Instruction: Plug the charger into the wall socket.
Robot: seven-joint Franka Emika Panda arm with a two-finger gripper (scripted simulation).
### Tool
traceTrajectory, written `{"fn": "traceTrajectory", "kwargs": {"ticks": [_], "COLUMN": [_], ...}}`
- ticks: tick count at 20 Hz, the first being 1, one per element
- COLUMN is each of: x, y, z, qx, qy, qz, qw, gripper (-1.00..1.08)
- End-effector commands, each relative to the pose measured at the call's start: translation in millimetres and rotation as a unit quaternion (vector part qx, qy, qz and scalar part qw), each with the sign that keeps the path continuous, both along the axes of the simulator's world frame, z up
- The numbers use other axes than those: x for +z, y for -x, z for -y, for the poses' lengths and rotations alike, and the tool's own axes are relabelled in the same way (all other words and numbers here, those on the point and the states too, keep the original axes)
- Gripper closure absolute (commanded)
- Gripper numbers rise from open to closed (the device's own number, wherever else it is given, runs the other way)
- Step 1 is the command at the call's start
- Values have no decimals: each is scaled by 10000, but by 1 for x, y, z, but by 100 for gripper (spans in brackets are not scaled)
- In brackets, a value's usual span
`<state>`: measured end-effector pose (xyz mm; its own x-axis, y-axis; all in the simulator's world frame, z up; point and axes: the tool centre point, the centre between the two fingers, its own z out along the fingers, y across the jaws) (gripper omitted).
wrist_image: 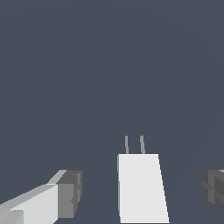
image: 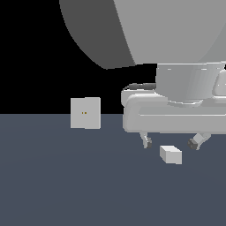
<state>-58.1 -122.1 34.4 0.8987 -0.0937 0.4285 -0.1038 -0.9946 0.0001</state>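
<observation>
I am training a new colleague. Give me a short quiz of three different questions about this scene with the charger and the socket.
1. True or false: the gripper is shut on the charger.
2. Multiple choice: where does the wall socket stand in the exterior view? A) to the left of the charger; B) to the right of the charger; C) on top of the charger.
3. Fill in: in the wrist view, ___ thin prongs stick out of one end of the charger.

Key:
1. False. The fingers are spread, with a gap on each side of the charger.
2. A.
3. Two.
</observation>
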Motion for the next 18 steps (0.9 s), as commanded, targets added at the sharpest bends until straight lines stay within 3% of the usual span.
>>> {"fn": "traceTrajectory", "kwargs": {"ticks": [1,8,9,18], "x": [-11,-23,-23,-23], "y": [0,0,0,0], "z": [0,0,0,0], "qx": [1,2,2,2], "qy": [1,2,2,2], "qz": [0,4,4,4], "qw": [10000,10000,10000,10000], "gripper": [-92,-92,108,108]}}
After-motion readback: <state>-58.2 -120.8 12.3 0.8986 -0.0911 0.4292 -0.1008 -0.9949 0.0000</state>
